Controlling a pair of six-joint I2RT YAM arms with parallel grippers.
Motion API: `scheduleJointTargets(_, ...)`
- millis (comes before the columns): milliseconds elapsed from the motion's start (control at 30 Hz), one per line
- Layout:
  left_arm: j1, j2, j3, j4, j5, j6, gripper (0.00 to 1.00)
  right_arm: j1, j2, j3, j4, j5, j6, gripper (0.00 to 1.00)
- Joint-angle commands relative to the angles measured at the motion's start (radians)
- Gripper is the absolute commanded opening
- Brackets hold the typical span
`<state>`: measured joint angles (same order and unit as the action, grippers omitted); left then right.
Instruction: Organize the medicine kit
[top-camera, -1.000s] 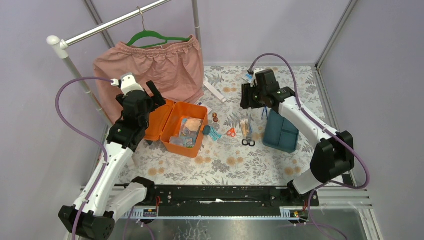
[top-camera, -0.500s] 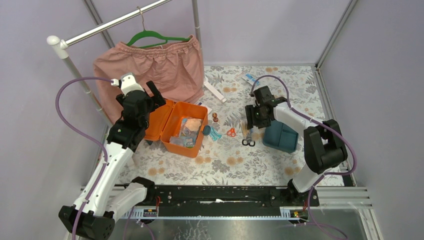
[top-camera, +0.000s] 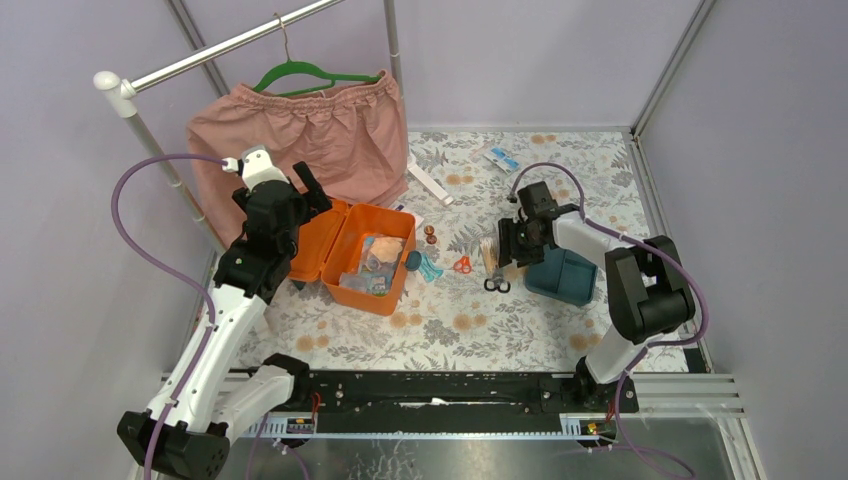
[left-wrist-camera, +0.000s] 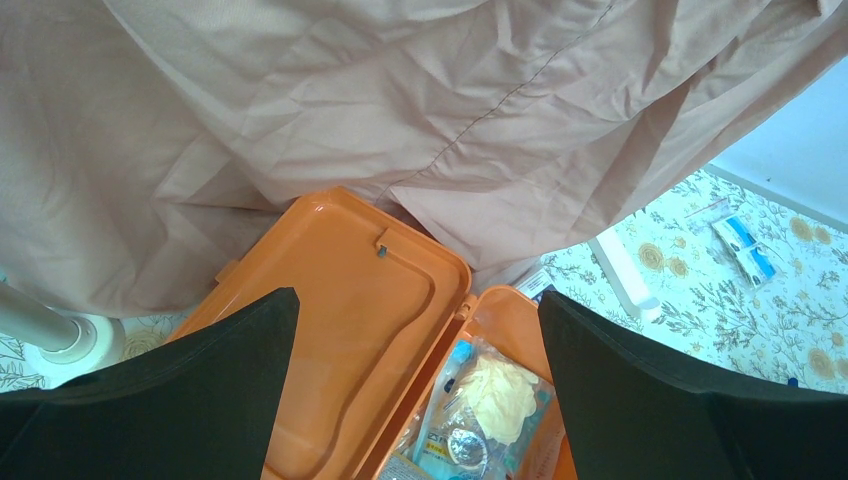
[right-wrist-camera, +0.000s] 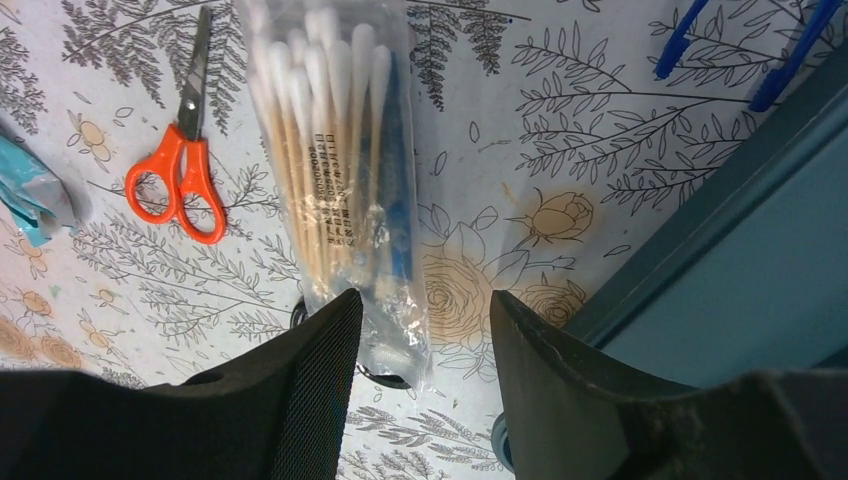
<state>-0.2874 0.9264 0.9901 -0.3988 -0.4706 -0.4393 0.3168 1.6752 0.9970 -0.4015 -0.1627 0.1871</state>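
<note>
One floral tabletop (top-camera: 450, 330), lilac walls (top-camera: 500, 60); orange med kit (top-camera: 360, 297) open by pink garment (top-camera: 300, 140).

smooth plastic box (left-wrist-camera: 360, 310), matt pink cloth (left-wrist-camera: 300, 100), glossy swab bag (right-wrist-camera: 335, 190).

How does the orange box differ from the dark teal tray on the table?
The orange box lies left of centre, the dark teal tray to the right. The box holds several packets; the tray's visible compartments look empty. The box has a hinged lid, folded open; the tray has none. Both rest open-topped on the flowered table.
</note>
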Motion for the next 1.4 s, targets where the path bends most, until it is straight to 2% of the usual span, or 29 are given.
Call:
scheduleJointTargets(0,0.0,0.002,-0.015,0.025,0.006,-0.005,0.99,-0.018,0.023,-0.016,0.036,-0.048,0.011,0.57)
scheduleJointTargets(233,0.0,0.003,-0.015,0.027,0.006,-0.006,0.99,-0.025,0.046,-0.027,0.044,-0.078,0.011,0.46)
scheduleJointTargets(700,-0.001,0.003,-0.015,0.028,0.007,-0.006,0.99,-0.035,0.015,-0.037,0.065,-0.108,0.017,0.0)
scheduleJointTargets(1033,-0.001,0.002,-0.015,0.027,0.009,-0.007,0.99,-0.035,-0.154,-0.01,0.074,-0.136,0.035,0.0)
scheduleJointTargets(1367,-0.001,0.0,-0.016,0.027,0.012,-0.007,0.99,-0.035,-0.16,-0.02,0.099,-0.188,0.046,0.0)
